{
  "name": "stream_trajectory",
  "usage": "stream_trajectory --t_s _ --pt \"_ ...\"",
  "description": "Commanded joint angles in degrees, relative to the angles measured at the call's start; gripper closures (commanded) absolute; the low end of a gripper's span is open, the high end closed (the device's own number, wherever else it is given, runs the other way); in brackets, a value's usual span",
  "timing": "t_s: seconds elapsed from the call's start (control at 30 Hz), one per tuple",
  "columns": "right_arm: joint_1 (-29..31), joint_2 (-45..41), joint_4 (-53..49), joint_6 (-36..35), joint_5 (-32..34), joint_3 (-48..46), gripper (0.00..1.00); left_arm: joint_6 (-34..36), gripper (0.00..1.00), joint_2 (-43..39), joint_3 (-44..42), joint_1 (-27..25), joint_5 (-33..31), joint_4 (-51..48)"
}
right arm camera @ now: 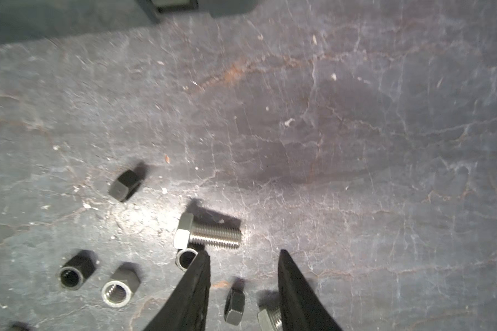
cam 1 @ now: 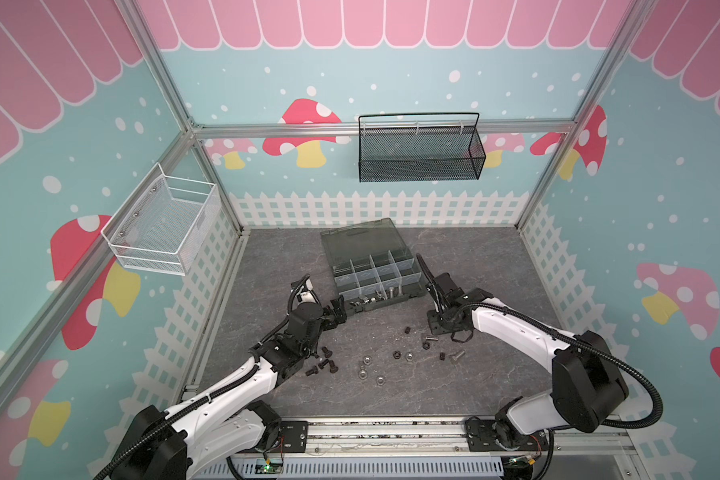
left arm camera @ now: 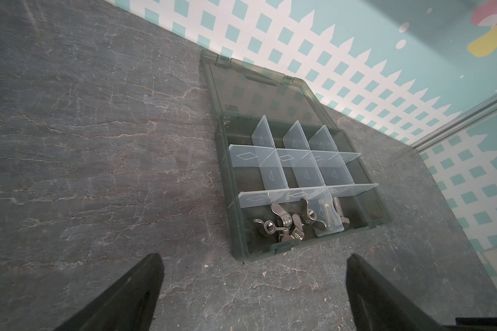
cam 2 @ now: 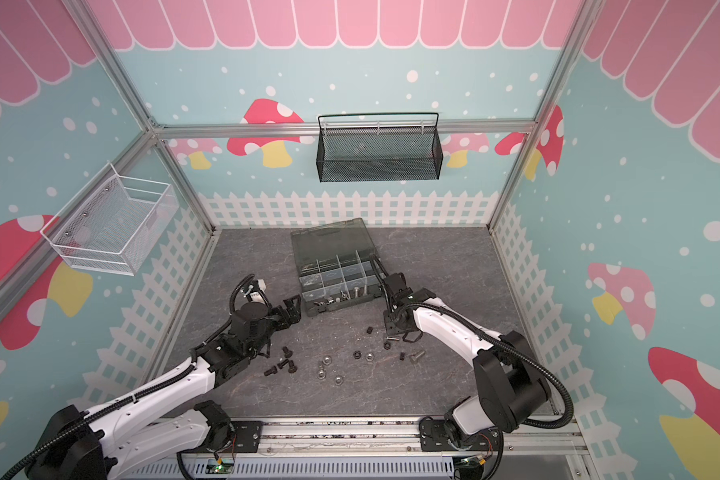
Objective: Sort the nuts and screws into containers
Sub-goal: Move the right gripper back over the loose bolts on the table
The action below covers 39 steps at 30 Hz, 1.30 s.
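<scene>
The dark organiser box (cam 1: 420, 286) lies open mid-table, and its containers (left arm camera: 287, 169) form a grid. A front compartment holds silver wing nuts (left arm camera: 287, 220), and the one beside it holds silver screws (left arm camera: 332, 212). My left gripper (left arm camera: 254, 259) is open and empty just before the box's front-left corner (cam 1: 337, 311). My right gripper (right arm camera: 244, 253) points down at the table right of the box (cam 1: 437, 328), its jaws apart and gripping nothing. A black nut (right arm camera: 234, 306) lies on the table between its fingers. A silver hex-head screw (right arm camera: 210, 235) lies just beyond them.
Loose black screws (cam 1: 323, 365), silver nuts (cam 1: 366, 360) and black nuts (cam 1: 407, 330) are scattered on the table in front of the box. The box lid (cam 1: 358, 237) is folded back. A black mesh basket (cam 1: 420, 151) and a white wire basket (cam 1: 163, 224) hang on the walls.
</scene>
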Motion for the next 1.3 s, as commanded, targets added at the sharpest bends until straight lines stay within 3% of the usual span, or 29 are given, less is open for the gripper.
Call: stream_trajectory --t_s 0.0,0.5,1.27 --pt "0.2 -0.8 -2.3 2.1 1.4 -2.5 0.58 -1.6 0.00 0.1 0.0 0.3 0.7 0.1" --pt "0.3 1.3 1.1 1.6 -2.7 -5.6 0.48 -2.0 0.01 1.2 -0.2 0.3 0.9 0.9" --pt "0.3 10.3 7.4 -0.7 -3.2 -2.3 0.37 -1.6 0.00 1.5 1.1 0.2 1.0 0.0"
